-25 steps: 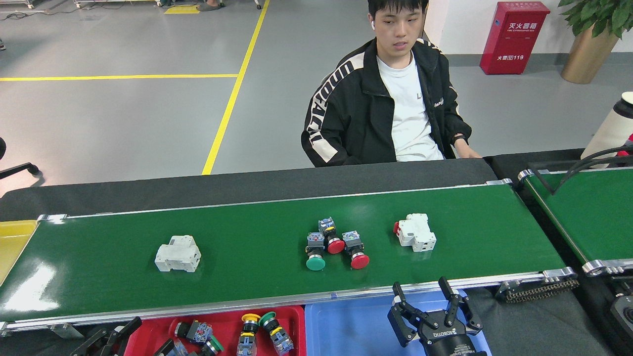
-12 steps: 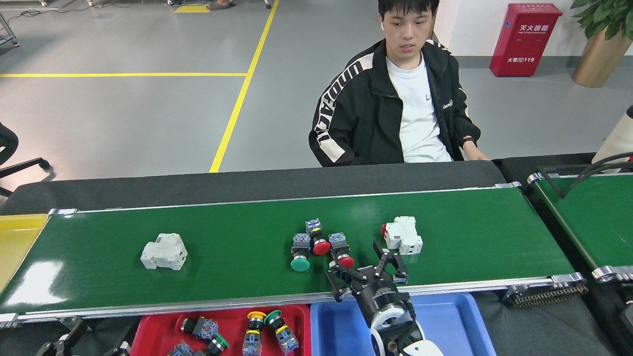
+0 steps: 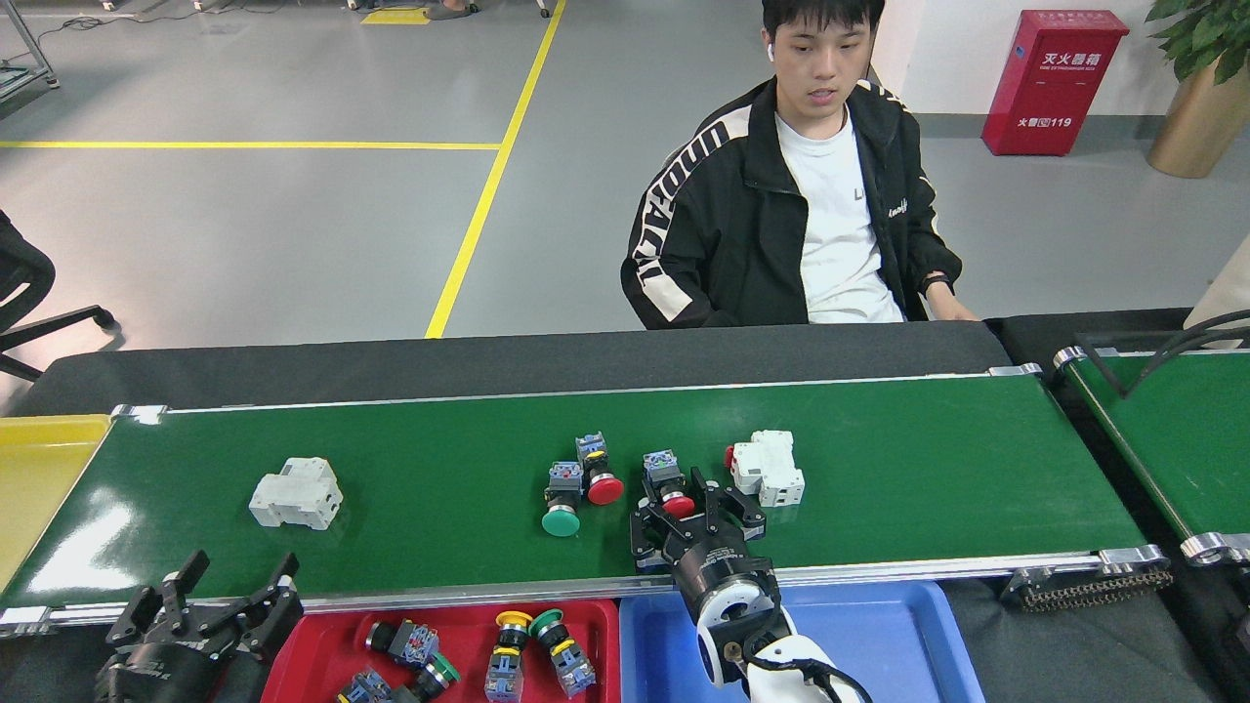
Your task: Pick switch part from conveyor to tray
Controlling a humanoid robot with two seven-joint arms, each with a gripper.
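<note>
Head view, the only one supplied. The conveyor [image 3: 410, 547] is seen running across the frame. Five parts are left on the belt: a white breaker-type block [image 3: 296, 493] at left, a green-capped push-button switch [image 3: 563, 500] beside a red-capped one [image 3: 596, 471] mid-belt, a second red-capped switch [image 3: 666, 481], and a white block with a red lever [image 3: 768, 468] just right of it.

The right gripper [image 3: 695, 510] is set over the belt with its fingers at the second red-capped switch; the jaws are closed, but whether it is grasped is not certain. The left gripper [image 3: 229, 605] is held low by the near rail, fingers apart, holding nothing.

Progress, as judged: several button switches are already lying in the red tray [image 3: 322, 644]; the blue tray [image 3: 879, 635] shows no parts in its visible area. A yellow bin [image 3: 39, 469] sits at far left.

Writing: "119" with Chinese characters is read on the red cabinet [image 3: 1053, 78]; large block letters are seen down the sleeve of the seated person [image 3: 791, 215], not legible with certainty.
</note>
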